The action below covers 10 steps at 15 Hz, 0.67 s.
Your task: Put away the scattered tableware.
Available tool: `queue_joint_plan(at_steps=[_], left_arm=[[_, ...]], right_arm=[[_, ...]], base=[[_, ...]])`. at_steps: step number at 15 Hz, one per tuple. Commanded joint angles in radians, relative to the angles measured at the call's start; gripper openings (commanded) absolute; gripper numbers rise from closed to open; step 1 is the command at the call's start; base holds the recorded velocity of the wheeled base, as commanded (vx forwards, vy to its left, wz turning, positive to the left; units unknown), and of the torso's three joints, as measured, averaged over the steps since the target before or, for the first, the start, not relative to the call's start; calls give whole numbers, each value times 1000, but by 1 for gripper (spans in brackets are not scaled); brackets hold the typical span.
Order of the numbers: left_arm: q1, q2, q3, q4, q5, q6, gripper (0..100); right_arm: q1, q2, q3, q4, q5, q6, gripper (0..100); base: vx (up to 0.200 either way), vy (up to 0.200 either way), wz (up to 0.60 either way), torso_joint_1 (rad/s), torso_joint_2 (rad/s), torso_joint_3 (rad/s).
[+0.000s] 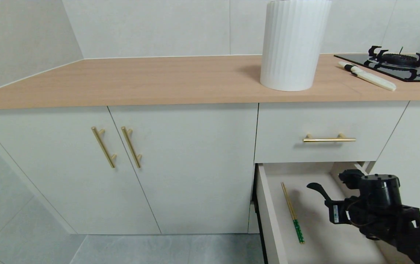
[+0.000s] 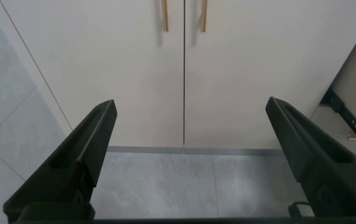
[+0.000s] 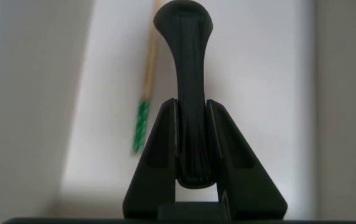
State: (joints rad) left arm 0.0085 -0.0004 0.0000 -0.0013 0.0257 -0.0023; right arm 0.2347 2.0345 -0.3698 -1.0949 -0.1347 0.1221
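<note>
Slim black utensil (image 3: 185,62) clamped in right gripper (image 3: 190,118) near bamboo chopsticks (image 1: 292,212); left gripper (image 2: 187,124) apart.

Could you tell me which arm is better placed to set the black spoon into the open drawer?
Right: the right gripper holds the spoon over the drawer; the left gripper, open, faces cupboard doors.

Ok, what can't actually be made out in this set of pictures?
- Black utensil: its type is unclear.
- Drawer: in the head view, the near end is cut off by the bottom edge and the right side is covered by the arm.
- White container: in the head view, its top is cut off by the upper edge, so its contents are unseen.
</note>
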Motion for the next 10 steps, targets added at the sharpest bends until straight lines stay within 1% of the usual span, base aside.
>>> queue_joint_plan(at_steps=[1, 2, 3, 10], left_arm=[[1, 0, 0, 0, 0, -1, 100], [1, 0, 0, 0, 0, -1, 100], [1, 0, 0, 0, 0, -1, 100], [1, 0, 0, 0, 0, -1, 100]], right_arm=[[-3, 279, 15, -232, -51, -6, 0], [-3, 306, 22, -287, -52, -7, 0], [-3, 314, 22, -296, -52, -7, 0], [-31, 351, -1, -303, -52, -9, 0]], base=[[0, 0, 0, 0, 0, 0], [0, 0, 0, 0, 0, 0], [0, 0, 0, 0, 0, 0], [0, 0, 0, 0, 0, 0]])
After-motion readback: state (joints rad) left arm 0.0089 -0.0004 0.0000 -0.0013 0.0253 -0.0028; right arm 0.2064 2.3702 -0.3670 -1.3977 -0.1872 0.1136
